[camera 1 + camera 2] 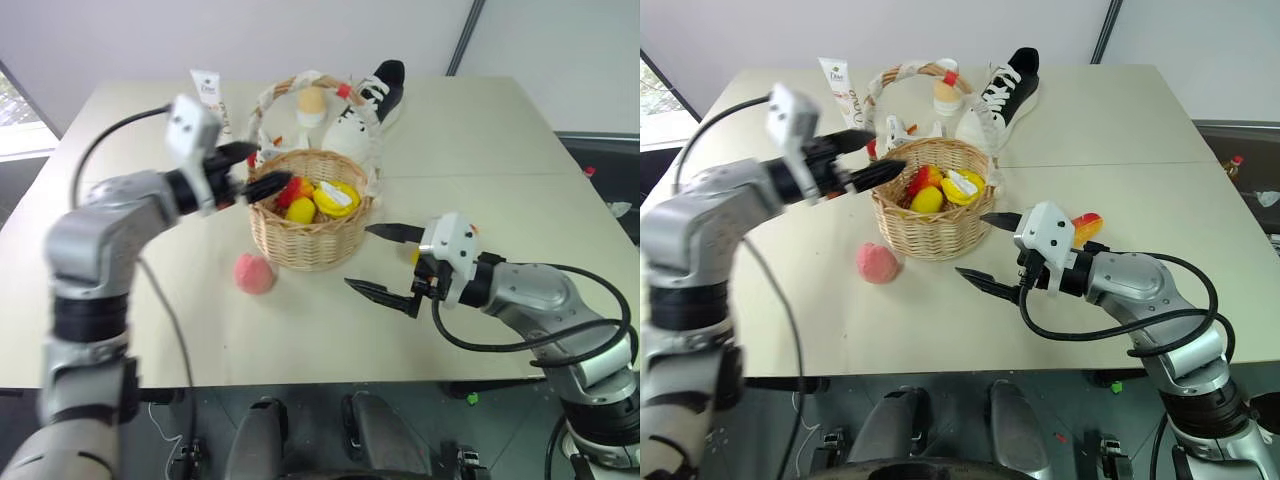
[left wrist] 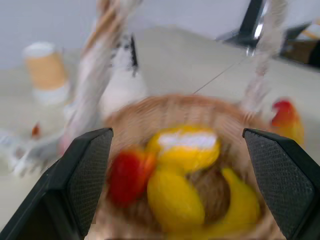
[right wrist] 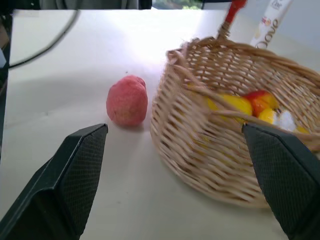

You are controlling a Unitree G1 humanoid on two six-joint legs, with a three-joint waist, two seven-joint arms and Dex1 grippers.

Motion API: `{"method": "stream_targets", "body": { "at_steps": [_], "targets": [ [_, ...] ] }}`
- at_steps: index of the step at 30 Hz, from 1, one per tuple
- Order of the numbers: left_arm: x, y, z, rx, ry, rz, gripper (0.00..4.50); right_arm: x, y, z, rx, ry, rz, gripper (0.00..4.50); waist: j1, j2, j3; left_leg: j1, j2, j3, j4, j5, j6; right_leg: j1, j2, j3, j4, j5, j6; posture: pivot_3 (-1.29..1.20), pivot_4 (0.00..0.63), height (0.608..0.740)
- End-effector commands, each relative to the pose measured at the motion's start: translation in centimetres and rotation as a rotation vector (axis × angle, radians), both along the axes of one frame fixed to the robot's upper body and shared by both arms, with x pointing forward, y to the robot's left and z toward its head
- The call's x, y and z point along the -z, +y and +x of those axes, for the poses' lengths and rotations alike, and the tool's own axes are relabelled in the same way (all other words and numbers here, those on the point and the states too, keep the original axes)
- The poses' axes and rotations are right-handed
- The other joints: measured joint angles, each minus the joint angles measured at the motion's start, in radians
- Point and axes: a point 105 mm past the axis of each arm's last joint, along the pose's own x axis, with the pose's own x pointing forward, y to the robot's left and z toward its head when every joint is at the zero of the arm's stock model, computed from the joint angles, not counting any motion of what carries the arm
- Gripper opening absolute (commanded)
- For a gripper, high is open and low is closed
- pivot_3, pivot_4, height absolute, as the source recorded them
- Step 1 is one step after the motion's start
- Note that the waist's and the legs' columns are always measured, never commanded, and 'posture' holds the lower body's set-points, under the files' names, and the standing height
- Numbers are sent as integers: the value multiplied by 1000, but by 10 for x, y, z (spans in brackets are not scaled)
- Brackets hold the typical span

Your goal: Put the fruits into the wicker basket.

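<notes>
Item: peach point(image 1: 255, 273), pink, round, no long axis to speak of. It lies on the surface point(image 1: 480, 130) at lower left of the wicker basket point(image 1: 310, 225), just beside its wall, apparently not touching.

Item: wicker basket, centre of the frame. I count a lemon point(image 1: 300, 210), a red-ended fruit point(image 1: 290, 190) and other yellow pieces already inside.

Item: mango point(image 1: 1087, 227), orange-yellow with a red end, on the surface right of the basket, mostly hidden behind the right arm's wrist. Its long axis appears to slant up to the right.

Item: left gripper point(image 1: 255, 170), jaws spread and empty, poised over the basket's left rim, pointing rightward into the frame centre.

Item: right gripper point(image 1: 385, 262), jaws spread wide and empty, at right of centre, pointing left toward the basket's lower right wall.

Relation I steer by: the peach sits to the left of the right jaws, past the basket's lower edge, with open surface between; in the right wrist view it lies between the two fingers' lines, left of the basket. From the left jaws it lies lower in the frame, and somewhat nearer. I judge either arm could take it; the mango falls to the right arm.
</notes>
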Motion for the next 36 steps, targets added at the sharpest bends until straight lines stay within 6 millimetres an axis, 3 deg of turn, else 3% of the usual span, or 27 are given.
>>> {"method": "stream_targets", "body": {
  "at_steps": [1, 3, 7, 14, 27, 30, 33, 36],
  "targets": [
    [-1, 15, -29, 63, 1, 82, 4438, -9, 4, -4, -30, -46, 7, 4500, 2, 0, 0, 0, 0, 0, 0, 0, 0, 0, 0, 0, 0, 0, 0, 0, 150, 740],
    [9, 17, -37, 58, 38, 101, 4438, -9, 7, -3, -48, -44, 9, 4500, 10, -1, 0, -1, 0, 0, 1, 0, 0, 1, -2, -1, 0, 0, 0, 0, 150, 740],
    [16, 6, -34, 54, 39, 64, 4438, -9, 12, -2, -72, -44, 11, 4500, 31, -1, 0, -1, 0, 0, 3, 0, 0, 3, -3, -1, -3, 0, -1, 0, 150, 740],
    [53, 1, -45, 112, 139, 226, 4438, -11, 15, -3, -85, -47, 15, 4500, 20, -1, 0, -1, 0, 0, 0, -1, 2, 0, -1, 0, -2, 0, 0, 0, 150, 740],
    [87, -29, -21, 122, 169, 308, 4438, -11, 25, -9, -100, -42, 41, 4500, 23, -1, 0, -1, -1, 2, 2, -1, 2, 1, 0, 0, -2, 0, 0, 0, 150, 740],
    [81, -27, -15, 103, 149, 276, 3638, -12, 26, -9, -103, -45, 43, 4500, 21, -1, 0, -1, 0, 2, 2, -1, 2, 1, 0, 0, -1, 0, 0, 0, 150, 740],
    [75, -21, -18, 109, 136, 277, 2444, -13, 26, -8, -99, -49, 43, 4500, 22, -1, 0, -1, 0, 2, 2, -1, 2, 1, 0, 0, -1, 0, 0, 0, 150, 740],
    [28, -6, -25, 92, 49, 98, 2349, -14, 24, -7, -94, -55, 38, 4500, 21, -1, 0, -1, 0, 1, 2, -1, 2, 0, 0, 0, -1, 0, 0, 0, 150, 740]
  ]
}}
